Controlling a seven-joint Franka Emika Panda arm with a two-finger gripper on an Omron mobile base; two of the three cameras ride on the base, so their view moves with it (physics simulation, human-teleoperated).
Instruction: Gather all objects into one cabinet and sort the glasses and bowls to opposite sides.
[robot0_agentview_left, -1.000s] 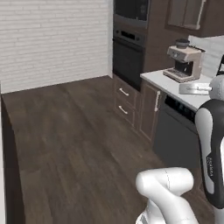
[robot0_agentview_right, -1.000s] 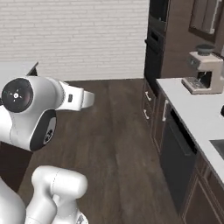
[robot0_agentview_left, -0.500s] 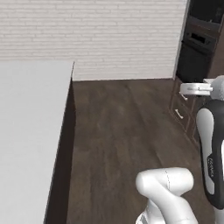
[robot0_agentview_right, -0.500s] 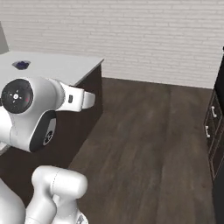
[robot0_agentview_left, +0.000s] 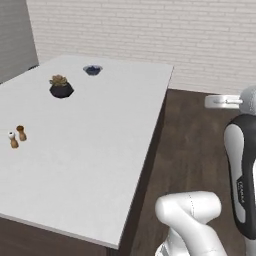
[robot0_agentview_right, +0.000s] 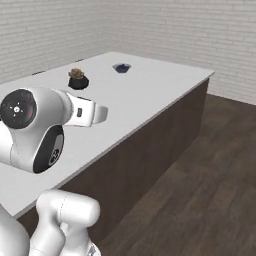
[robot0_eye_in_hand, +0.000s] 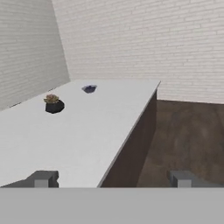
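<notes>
Gripper jaws spread wide, nothing held between fingertips; positioned in free air above dark wood floor, off the island's long side. White island counter ahead and to the left, long edge running away toward white brick wall. Dark side panel dropping straight below the counter edge. Open floor along that edge up to the wall. Dark ribbed bowl near the far end of the counter, apart from the edges. Potted plant in black pot nearer and further left, well apart from the bowl. Two small brown shakers close together near the left side. Bare counter surface between these items and the near edge.
</notes>
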